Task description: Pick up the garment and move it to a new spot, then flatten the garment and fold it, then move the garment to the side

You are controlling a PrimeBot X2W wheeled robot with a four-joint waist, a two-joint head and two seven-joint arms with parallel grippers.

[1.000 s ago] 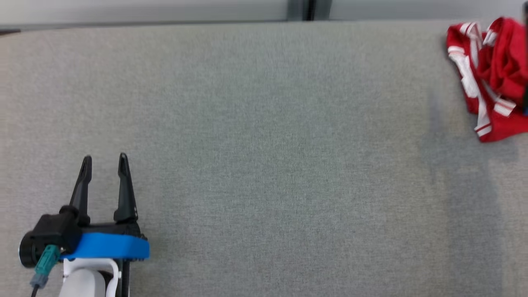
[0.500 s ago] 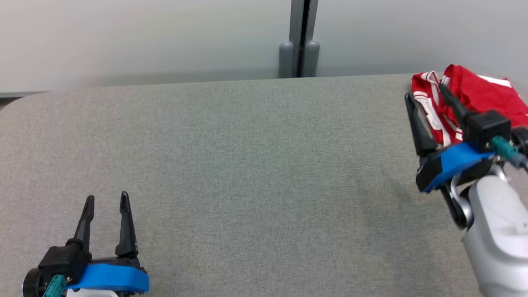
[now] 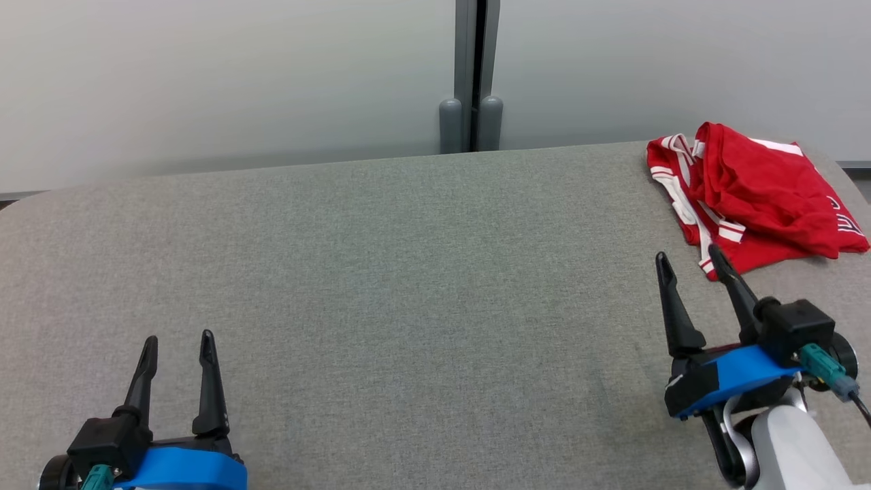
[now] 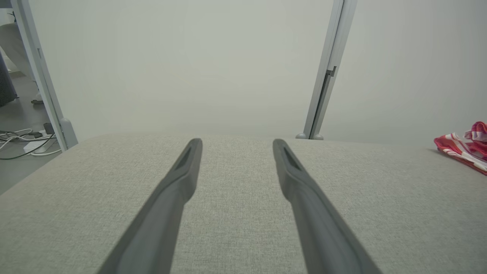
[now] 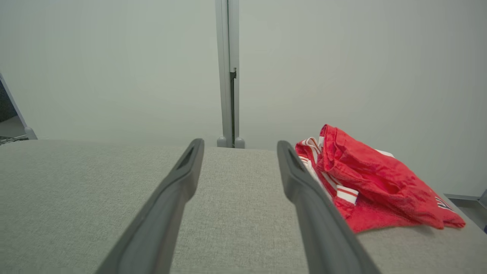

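Note:
The garment (image 3: 752,194) is red with white stripes and lies in a loose folded heap at the table's far right corner; it also shows in the right wrist view (image 5: 373,186) and at the edge of the left wrist view (image 4: 466,148). My right gripper (image 3: 691,262) is open at the lower right, just short of the garment's near edge and a little to its left, holding nothing. My left gripper (image 3: 178,342) is open at the lower left, far from the cloth, with nothing between its fingers (image 4: 179,182).
A grey fabric-covered table (image 3: 408,292) spans the view, with rounded far corners. Pale partition panels (image 3: 238,75) with a grey post (image 3: 471,75) stand behind it. Cables (image 4: 23,142) lie on the floor beyond the table's left end.
The head camera has tilted up, showing more of the wall. My right gripper has drawn back from over the garment towards me, leaving the cloth on the table. The left arm has moved only a little.

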